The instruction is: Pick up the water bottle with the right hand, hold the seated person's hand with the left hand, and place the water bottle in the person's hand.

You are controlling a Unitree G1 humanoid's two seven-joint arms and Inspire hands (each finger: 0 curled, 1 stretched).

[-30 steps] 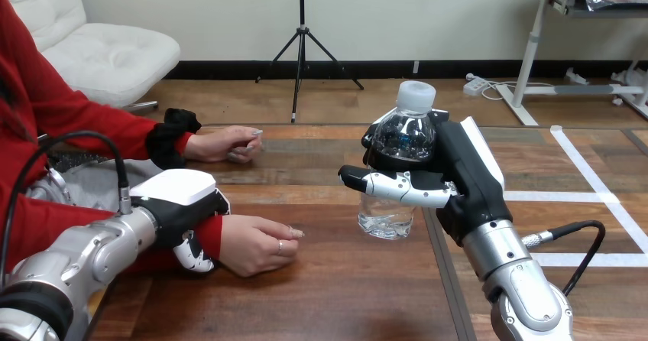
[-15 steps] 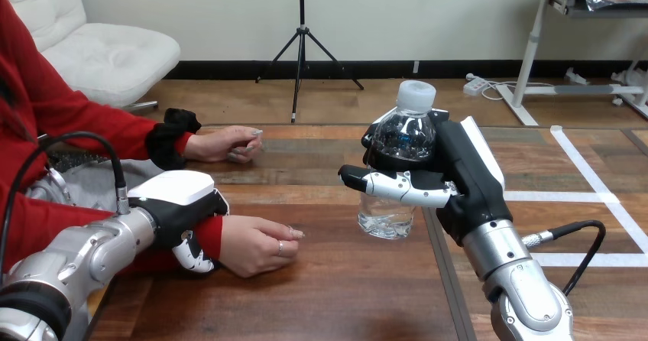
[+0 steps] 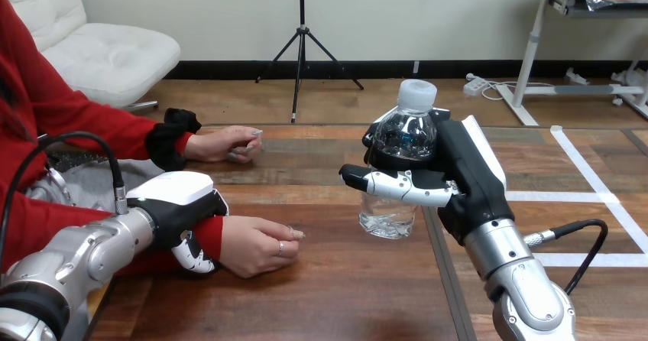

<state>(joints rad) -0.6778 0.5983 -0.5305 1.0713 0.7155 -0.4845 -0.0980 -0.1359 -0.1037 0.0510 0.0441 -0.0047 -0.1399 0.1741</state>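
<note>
Two hands are busy on my feed, one on each side of the bench (image 3: 328,295). My right hand (image 3: 462,176) is clenched round the water bottle (image 3: 403,136), which it holds upright just right of the bench's middle. Its thumb (image 3: 386,183) crosses the front of the clear bottle about halfway up, and the fingers wrap in from the far side near the shoulder. The white cap (image 3: 417,95) stands clear above the hand. The bottle's base hangs well above the wood, with a little water showing in it.

My left hand (image 3: 179,199) lies at the view's left, white shell upward, laid over the person's wrist where the red sleeve (image 3: 211,234) ends. Its fingers curl down round the near side of that wrist, so I read it as grasping the wrist. The person's nearer hand (image 3: 256,245) sticks out to the right of my left hand, palm down on the bench, fingers loosely bent and pointing toward the bottle. It is well apart from the bottle, with bare wood between them.

The person's farther hand (image 3: 225,144) rests on the bench toward the far edge, loosely closed, apart from both of my hands.
</note>
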